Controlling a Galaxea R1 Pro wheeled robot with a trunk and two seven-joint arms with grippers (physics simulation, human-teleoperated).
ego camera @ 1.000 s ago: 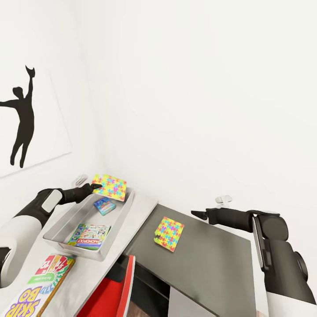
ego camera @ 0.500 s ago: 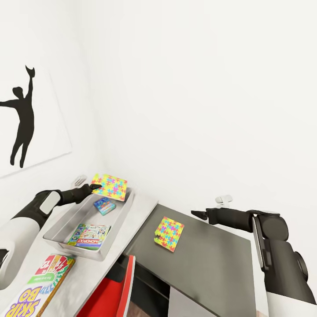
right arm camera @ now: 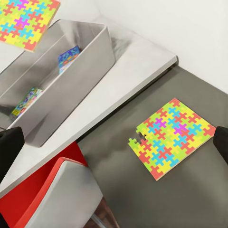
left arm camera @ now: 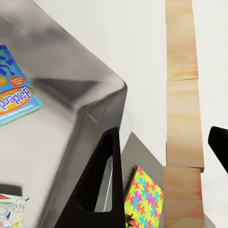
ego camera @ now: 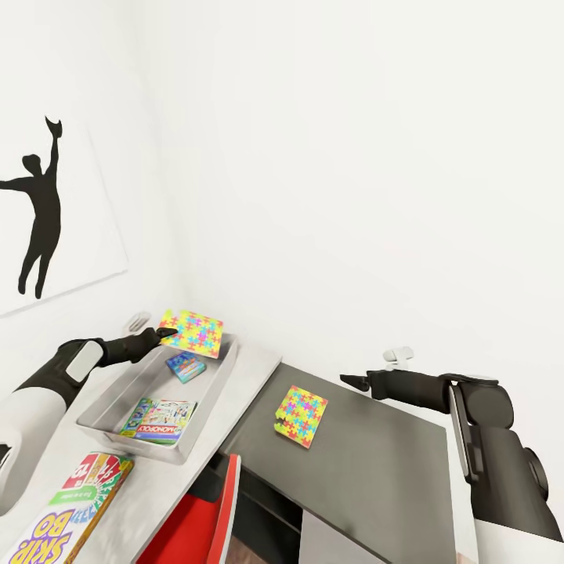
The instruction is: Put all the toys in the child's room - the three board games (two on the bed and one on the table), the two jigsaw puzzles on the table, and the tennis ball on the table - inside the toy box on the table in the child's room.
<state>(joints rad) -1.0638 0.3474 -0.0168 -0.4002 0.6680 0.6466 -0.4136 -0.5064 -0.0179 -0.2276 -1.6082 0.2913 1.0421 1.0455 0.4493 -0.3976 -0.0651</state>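
Note:
My left gripper (ego camera: pixel 168 333) is shut on the edge of one jigsaw puzzle (ego camera: pixel 193 332), which hangs tilted over the far end of the toy box (ego camera: pixel 108 407). Inside the box lie a Monopoly game (ego camera: pixel 160 421) and a small blue game box (ego camera: pixel 186 366). A Skip-Bo game (ego camera: pixel 66 509) rests on the white table (ego camera: pixel 247 376) in front of the box. The second jigsaw puzzle (ego camera: pixel 301 415) lies flat on a dark surface beside the table. My right gripper (ego camera: pixel 350 381) hovers open just right of it, well above it. The tennis ball and the bed are out of view.
A red chair (ego camera: pixel 205 521) stands tucked against the table's edge below the toy box. The dark surface (ego camera: pixel 368 470) stretches to the right under my right arm. White walls close in behind, with a black silhouette print (ego camera: pixel 39 219) on the left one.
My left gripper has drawn back slightly to the left, and the puzzle in it has shifted with it. The right arm has not moved.

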